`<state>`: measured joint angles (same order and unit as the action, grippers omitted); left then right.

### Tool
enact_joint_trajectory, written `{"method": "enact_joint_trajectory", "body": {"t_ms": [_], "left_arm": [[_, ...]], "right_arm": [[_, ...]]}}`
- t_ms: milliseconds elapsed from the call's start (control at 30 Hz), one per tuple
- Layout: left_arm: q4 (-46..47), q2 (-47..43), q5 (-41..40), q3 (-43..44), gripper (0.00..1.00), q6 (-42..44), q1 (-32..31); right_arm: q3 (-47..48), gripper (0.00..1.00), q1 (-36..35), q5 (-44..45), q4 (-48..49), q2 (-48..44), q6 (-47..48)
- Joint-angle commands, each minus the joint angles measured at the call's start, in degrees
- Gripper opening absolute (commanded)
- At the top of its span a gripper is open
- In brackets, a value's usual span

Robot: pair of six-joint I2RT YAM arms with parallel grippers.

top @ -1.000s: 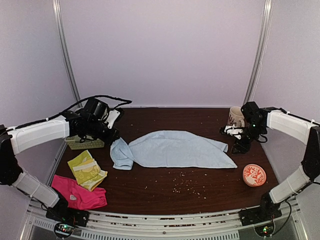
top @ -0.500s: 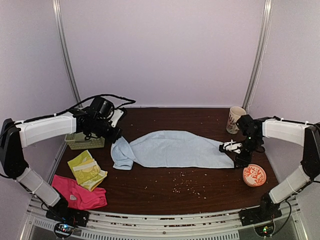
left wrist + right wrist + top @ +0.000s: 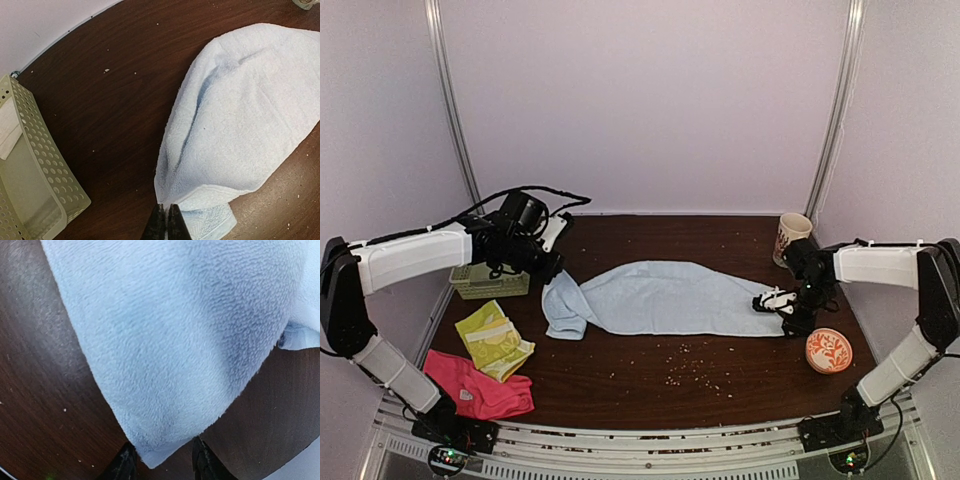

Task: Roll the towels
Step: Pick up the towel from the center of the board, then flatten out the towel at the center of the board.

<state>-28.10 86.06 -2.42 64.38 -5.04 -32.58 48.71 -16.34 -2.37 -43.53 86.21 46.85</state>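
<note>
Nothing is rolled yet: the blue towel [image 3: 670, 298], lying flat mid-frame, is being pinched by the left gripper [image 3: 166, 221] and straddled by the parted right gripper [image 3: 163, 461].

We saw a pale green perforated basket [image 3: 490, 284] at the dark table's [image 3: 670, 235] far left, a patterned cup [image 3: 793, 238] far right, an orange-and-white dish [image 3: 828, 350] nearer, and crumbs [image 3: 685, 375] scattered mid-table.

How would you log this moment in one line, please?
left hand: shut at blue towel left end | right hand: open astride its right corner | roll: not begun
</note>
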Motion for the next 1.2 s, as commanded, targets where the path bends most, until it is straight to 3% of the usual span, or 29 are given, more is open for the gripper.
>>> {"method": "enact_joint_trajectory", "body": {"t_ms": [0,133,267,367,467,733,900,1000,1167], "left_arm": [[1.11,-1.47,-1.31,0.37,0.00,0.66,0.14],[1.44,-2.10,-1.94,-0.60,0.00,0.57,0.14],[1.72,-2.36,-2.97,-1.04,0.00,0.56,0.15],[2.47,-2.03,-4.71,-0.40,0.00,0.94,0.23],[2.61,-0.94,-6.54,2.23,0.00,0.91,1.24],[6.08,1.22,-9.90,16.69,0.00,2.48,6.32],[5.03,-0.34,-9.83,24.20,0.00,4.87,6.63],[6.33,-5.66,-7.85,22.18,0.00,5.92,6.57],[11.11,-20.17,-4.36,10.87,0.00,8.59,6.53]], "right_arm": [[0.44,0.35,-0.36,1.94,1.67,2.02,-1.71],[-0.37,0.28,-0.32,2.37,2.45,1.16,-1.83],[0.70,0.08,-0.31,3.28,2.57,0.31,-2.20],[2.79,0.01,0.37,5.26,3.75,-0.02,-2.42],[8.45,0.00,1.99,5.43,4.65,0.54,-4.64],[34.97,0.00,8.10,3.15,2.73,7.70,-11.17],[49.59,0.00,12.95,-6.97,-3.33,9.74,-14.08],[48.39,0.00,14.03,-10.56,-3.02,5.15,-13.50],[38.66,0.00,14.79,-13.87,0.46,-7.47,-12.03]]}}
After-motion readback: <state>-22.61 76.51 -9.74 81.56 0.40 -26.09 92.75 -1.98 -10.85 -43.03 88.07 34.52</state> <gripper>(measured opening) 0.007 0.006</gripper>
